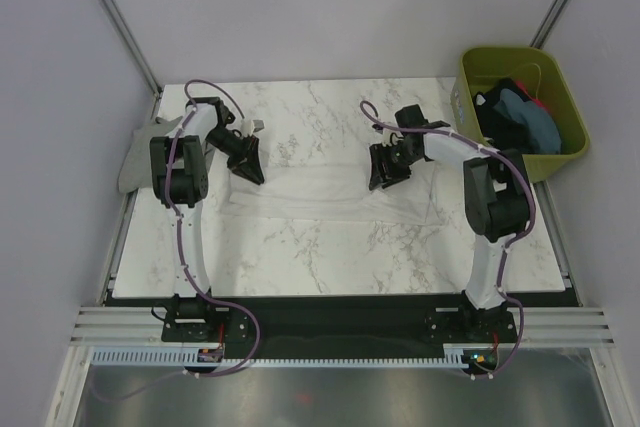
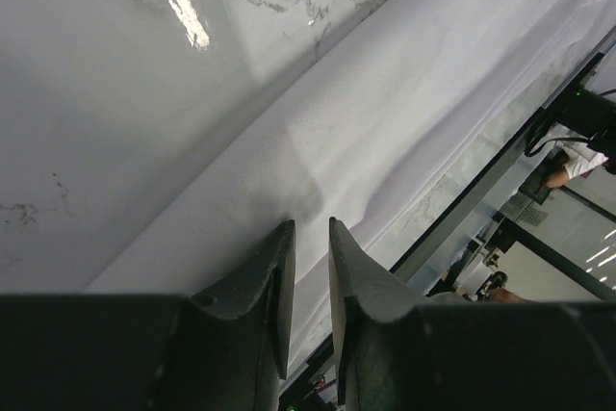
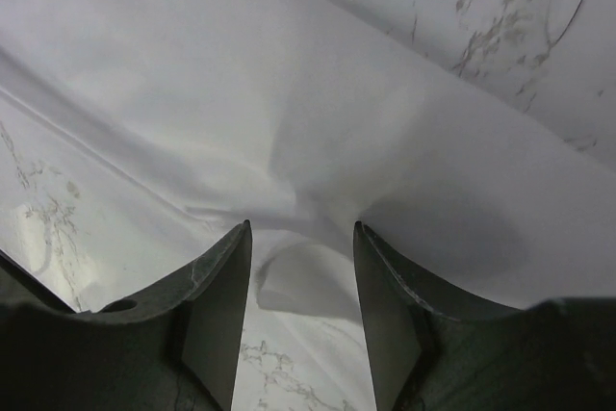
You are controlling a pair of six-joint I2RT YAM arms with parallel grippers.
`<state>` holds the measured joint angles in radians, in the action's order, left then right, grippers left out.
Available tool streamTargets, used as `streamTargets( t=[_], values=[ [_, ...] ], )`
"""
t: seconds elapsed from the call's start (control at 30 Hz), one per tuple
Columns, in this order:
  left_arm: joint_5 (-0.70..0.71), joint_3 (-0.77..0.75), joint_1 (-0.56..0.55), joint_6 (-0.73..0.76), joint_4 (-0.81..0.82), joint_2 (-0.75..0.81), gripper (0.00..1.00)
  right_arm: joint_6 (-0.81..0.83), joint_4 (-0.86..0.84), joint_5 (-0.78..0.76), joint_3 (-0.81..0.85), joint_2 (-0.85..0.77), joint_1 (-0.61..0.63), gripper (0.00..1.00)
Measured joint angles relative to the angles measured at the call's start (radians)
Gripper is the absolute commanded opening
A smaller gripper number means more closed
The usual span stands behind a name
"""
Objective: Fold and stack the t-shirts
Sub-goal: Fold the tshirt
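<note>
Top: white shirt (image 1: pixel 320 192) folded into a long, narrow strip mid-tabletop (image 1: pixel 330 247), left fingers (image 1: pixel 252 169) and right fingers (image 1: pixel 385 175) low over it.
Left wrist: nearly together, over the cloth, holding nothing.
Right wrist: apart, straddling a raised pucker, not clamped.
Likely grasping for the next fold. Next: close right, then reopen it.

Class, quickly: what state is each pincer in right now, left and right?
Left pincer: slightly open, not gripping the white t-shirt.
Right pincer: open, straddling a raised fold of that shirt, not gripping it.
</note>
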<state>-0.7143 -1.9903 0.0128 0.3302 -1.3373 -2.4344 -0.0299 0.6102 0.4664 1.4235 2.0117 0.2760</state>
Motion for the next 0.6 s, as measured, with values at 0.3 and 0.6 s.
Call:
streamTargets(
  t=[0.3,0.6],
  values=[
    [-0.003,-0.032,0.000,-0.004,0.000,-0.016,0.28,-0.003,0.059,-0.016,-0.213,-0.208,0.102,0.54],
    [-0.003,-0.034,0.000,-0.013,0.000,-0.013,0.31,-0.003,0.121,-0.031,-0.303,-0.402,0.177,0.54]
  ],
)
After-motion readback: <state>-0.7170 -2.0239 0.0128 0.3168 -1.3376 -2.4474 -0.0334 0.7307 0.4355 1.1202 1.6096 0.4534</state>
